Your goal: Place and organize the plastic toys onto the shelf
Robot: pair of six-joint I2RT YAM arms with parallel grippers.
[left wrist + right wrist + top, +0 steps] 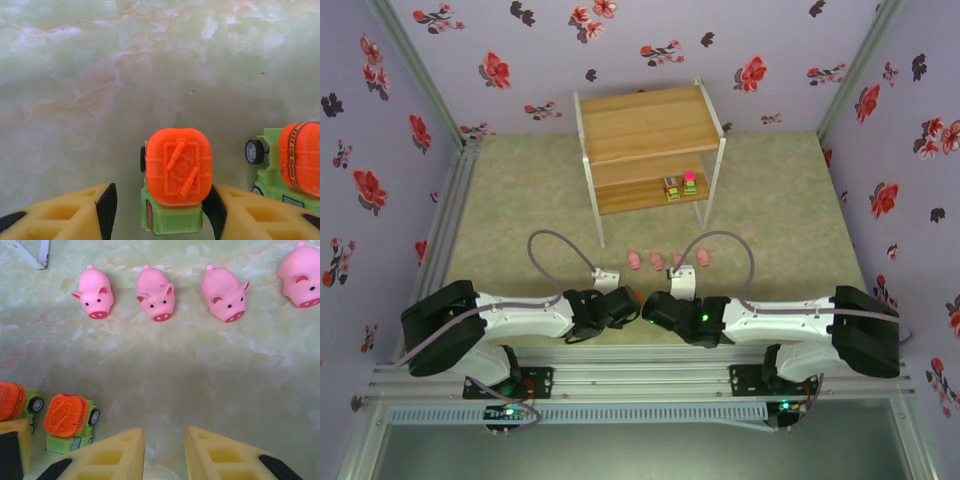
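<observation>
Two spread fingers (pixel 65 215) of your left gripper (pixel 160 202) straddle the orange-topped toy truck (pixel 175 172) on the green table (pixel 150 75), not yet pinching it, with its long axis running straight out from the wrist, so closing meets its long sides.

The marbled green table (pixel 790 220) lies under me. Ahead of my right claw (pixel 165 440), four pink pigs (pixel 156 287) lie in a row, snouts toward me. Left of that claw stands an orange-topped truck (pixel 67 417). A second truck (pixel 177 167) stands between the fingers of my left claw (pixel 161 205). Far ahead stands the shelf (pixel 650 125), with two small blocks (pixel 672 187) on its lower board.
</observation>
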